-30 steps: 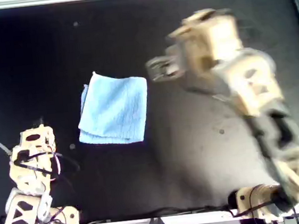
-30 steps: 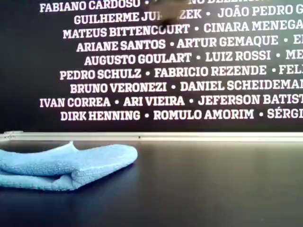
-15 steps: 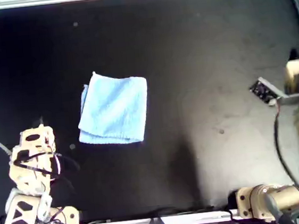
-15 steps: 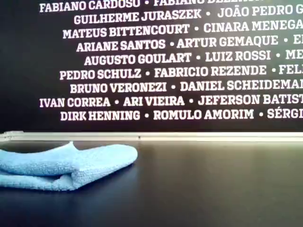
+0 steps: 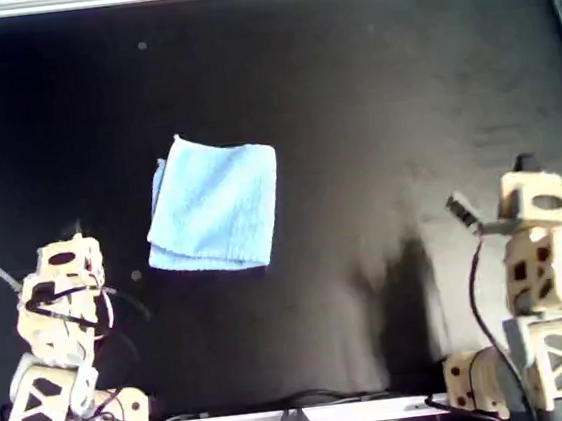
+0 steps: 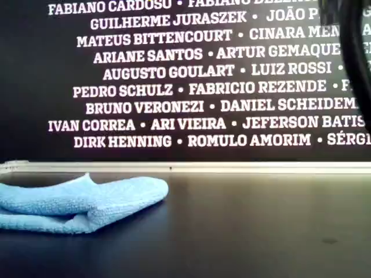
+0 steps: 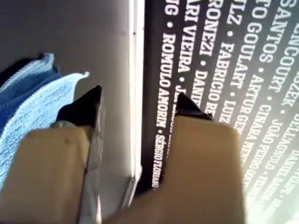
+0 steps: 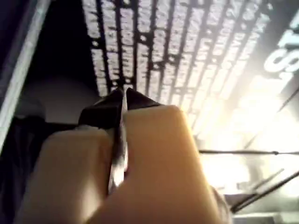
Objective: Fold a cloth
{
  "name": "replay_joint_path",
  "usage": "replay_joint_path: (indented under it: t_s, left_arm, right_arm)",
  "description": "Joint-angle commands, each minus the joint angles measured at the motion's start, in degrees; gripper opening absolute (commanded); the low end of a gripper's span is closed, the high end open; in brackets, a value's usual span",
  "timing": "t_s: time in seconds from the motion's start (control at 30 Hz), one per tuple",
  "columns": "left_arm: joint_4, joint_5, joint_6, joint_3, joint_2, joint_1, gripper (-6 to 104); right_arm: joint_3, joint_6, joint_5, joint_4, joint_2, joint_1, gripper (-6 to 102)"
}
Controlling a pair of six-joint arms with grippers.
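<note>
Cloth (image 5: pixel 214 206) lies folded on table (image 5: pixel 371 110), nine o'clock of centre overhead. Left gripper (image 7: pixel 135 105) parked at seven o'clock, jaws apart, empty. Right gripper (image 8: pixel 122 100) at four o'clock, jaws closed, empty.

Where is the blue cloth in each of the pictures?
Overhead view: the cloth lies folded, left of the middle of the black table.
Exterior view: it lies at the lower left, by the picture's left edge.
Left wrist view: part of it shows beside the left gripper, whose jaws stand apart.
Right wrist view: not in it.
Shared landmark: the metal rail along the table's far edge.
</note>
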Motion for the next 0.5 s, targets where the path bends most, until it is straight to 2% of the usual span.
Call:
replay_joint_path:
  t_s: [0.0,0.23,0.27,0.47]
  left_arm:
    - [0.00,-0.44,0.26,-0.70,1.05,1.23,53]
    - [4.31,-0.44,0.26,-0.09,1.05,1.32,53]
    - [6.50,-0.44,0.26,-0.09,1.05,1.32,53]
    - [23.82,-0.44,0.26,-0.09,1.14,1.32,53]
  right_arm:
    - [3.43,-0.18,0.26,-2.72,2.81,-0.79,-1]
    - [8.70,-0.18,0.79,-1.76,2.90,-0.97,-1]
    - [8.70,0.53,0.79,-1.76,2.81,-0.88,-1]
    - [8.61,0.79,0.26,-0.35,2.72,-0.88,-1]
